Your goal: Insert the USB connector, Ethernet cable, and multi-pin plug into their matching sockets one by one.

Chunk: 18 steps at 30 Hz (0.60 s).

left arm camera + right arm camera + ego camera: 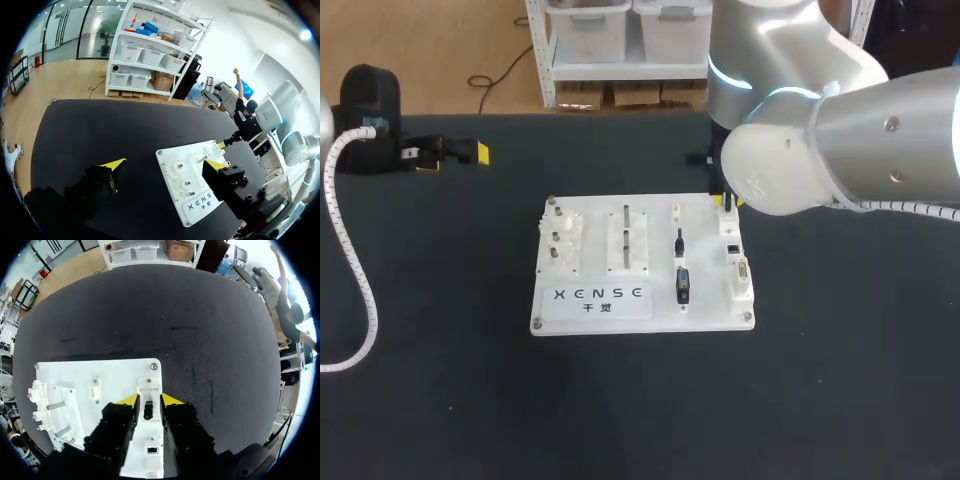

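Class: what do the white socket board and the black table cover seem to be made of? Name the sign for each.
The white socket board: probably plastic, smooth and matt; a flat sheet with screws at its corners. The black table cover: likely fabric or a rubbery mat, matt; fine grainy surface in the right wrist view, no glare.

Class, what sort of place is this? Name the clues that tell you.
Probably a robotics lab test bench: a black table carrying a white board of sockets and plugs, plus the robot's left gripper and right gripper.
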Tool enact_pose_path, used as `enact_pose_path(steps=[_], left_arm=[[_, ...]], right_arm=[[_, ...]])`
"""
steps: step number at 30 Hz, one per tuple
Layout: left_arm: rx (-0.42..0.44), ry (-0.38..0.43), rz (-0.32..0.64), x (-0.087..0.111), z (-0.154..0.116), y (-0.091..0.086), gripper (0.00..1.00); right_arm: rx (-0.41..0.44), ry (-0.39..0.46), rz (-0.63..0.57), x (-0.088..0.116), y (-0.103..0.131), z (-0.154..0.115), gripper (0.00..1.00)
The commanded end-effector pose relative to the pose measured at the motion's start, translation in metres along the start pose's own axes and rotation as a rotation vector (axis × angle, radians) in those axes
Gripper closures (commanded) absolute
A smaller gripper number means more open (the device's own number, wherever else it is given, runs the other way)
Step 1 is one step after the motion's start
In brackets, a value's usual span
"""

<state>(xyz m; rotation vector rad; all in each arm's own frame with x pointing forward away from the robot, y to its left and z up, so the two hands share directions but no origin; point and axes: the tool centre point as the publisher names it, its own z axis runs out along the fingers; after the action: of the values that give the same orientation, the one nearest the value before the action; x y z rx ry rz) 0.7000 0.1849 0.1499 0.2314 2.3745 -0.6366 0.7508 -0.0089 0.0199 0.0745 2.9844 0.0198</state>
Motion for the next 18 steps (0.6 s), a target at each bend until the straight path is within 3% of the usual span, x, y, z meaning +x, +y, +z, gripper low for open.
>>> enact_pose_path(steps=[1, 10, 18], left_arm=[[0.000, 0.000, 0.000, 0.000, 0.000, 0.000, 0.00], [0.000, 0.000, 0.000, 0.000, 0.000, 0.000, 0.00], [0.000, 0.000, 0.000, 0.000, 0.000, 0.000, 0.00]], right_arm=[[-0.005, -0.055, 0.005, 0.010, -0.002, -0.025, 0.00], [-0.011, -0.095, -0.024, 0.027, 0.025, -0.059, 0.00], [-0.013, -0.044, -0.065, 0.065, 0.050, -0.049, 0.00]])
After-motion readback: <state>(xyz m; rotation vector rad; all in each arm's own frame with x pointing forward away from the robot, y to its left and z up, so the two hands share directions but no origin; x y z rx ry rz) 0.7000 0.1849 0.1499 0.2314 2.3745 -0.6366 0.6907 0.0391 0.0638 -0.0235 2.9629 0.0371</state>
